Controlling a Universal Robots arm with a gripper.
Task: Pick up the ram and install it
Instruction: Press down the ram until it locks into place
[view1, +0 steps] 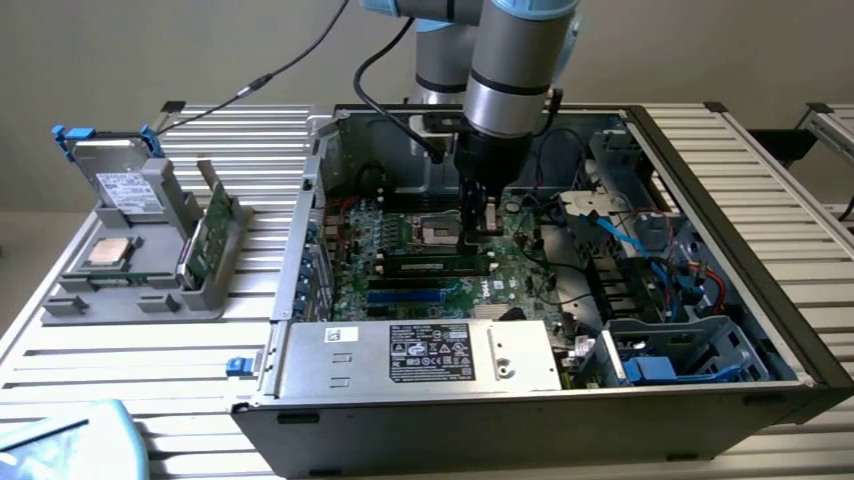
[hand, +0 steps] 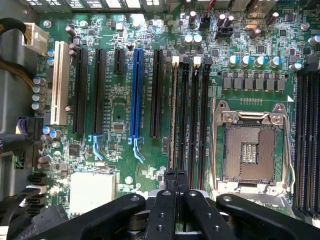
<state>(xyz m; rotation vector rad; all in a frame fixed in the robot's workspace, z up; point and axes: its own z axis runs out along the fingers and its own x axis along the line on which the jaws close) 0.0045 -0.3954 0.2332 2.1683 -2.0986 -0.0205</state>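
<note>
An open desktop computer case (view1: 747, 300) lies on a slatted aluminium table (view1: 120, 350), its interior facing up. Inside it the green motherboard (view1: 400, 250) carries, in the wrist view, a blue expansion slot (hand: 136, 95), a white slot (hand: 60, 82), several black slots and the empty CPU socket (hand: 250, 150) in its metal frame. A silver power supply (view1: 420, 355) with a printed label sits along the near edge of the case. The grey robot arm (view1: 514, 60) descends from above into the case. On the exterior view's left, well apart from the case, a grey parts holder (view1: 134, 270) carries a hard drive (view1: 123, 185), a CPU (view1: 110, 252) and upright light-green circuit boards (view1: 214, 235).

The gripper (hand: 175, 182) stands directly over the memory slots beside the CPU socket; its fingers (hand: 169, 185) are pressed together with nothing visibly between them. The ram (view1: 430, 266), a long dark stick, lies seated in a memory slot on the motherboard, just below the gripper's tips in the exterior view; whether they touch it cannot be told.
</note>
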